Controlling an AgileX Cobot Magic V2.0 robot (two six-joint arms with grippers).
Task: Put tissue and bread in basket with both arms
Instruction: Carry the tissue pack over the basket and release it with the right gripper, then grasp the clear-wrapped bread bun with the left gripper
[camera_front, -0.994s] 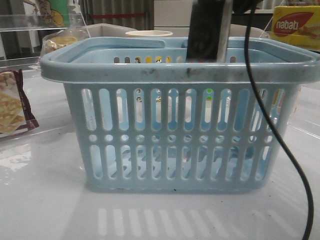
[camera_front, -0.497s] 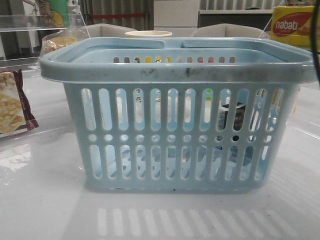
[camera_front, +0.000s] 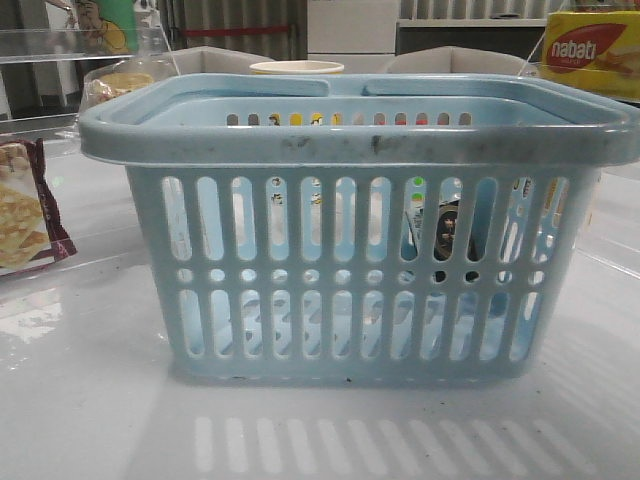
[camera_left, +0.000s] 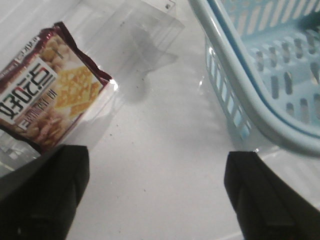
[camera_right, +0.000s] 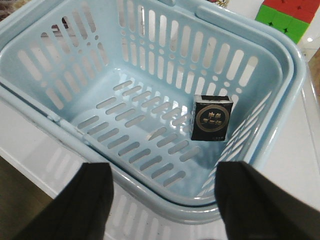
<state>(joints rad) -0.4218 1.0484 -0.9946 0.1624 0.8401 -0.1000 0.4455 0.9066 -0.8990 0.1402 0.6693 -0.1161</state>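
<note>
The light-blue basket (camera_front: 350, 140) stands in the middle of the table. The tissue (camera_right: 212, 118), a small dark packet with a round print, lies inside it, leaning against the basket's wall; it shows through the slots in the front view (camera_front: 450, 235). The bread (camera_front: 118, 85) in its clear bag sits behind the basket's far left corner. My right gripper (camera_right: 162, 205) is open and empty, above the basket's rim (camera_right: 150, 192). My left gripper (camera_left: 160, 195) is open and empty over bare table, beside the basket (camera_left: 250, 95). Neither gripper shows in the front view.
A maroon cracker bag (camera_front: 20, 215) lies left of the basket, also in the left wrist view (camera_left: 45, 105). A yellow nabati box (camera_front: 590, 50) stands at the back right. A pale cup (camera_front: 297, 68) is behind the basket. A colour cube (camera_right: 287, 17) lies beyond the basket.
The right arm, which reached down into the basket a second ago, has moved out of the front view. The tissue now rests inside the basket.
</note>
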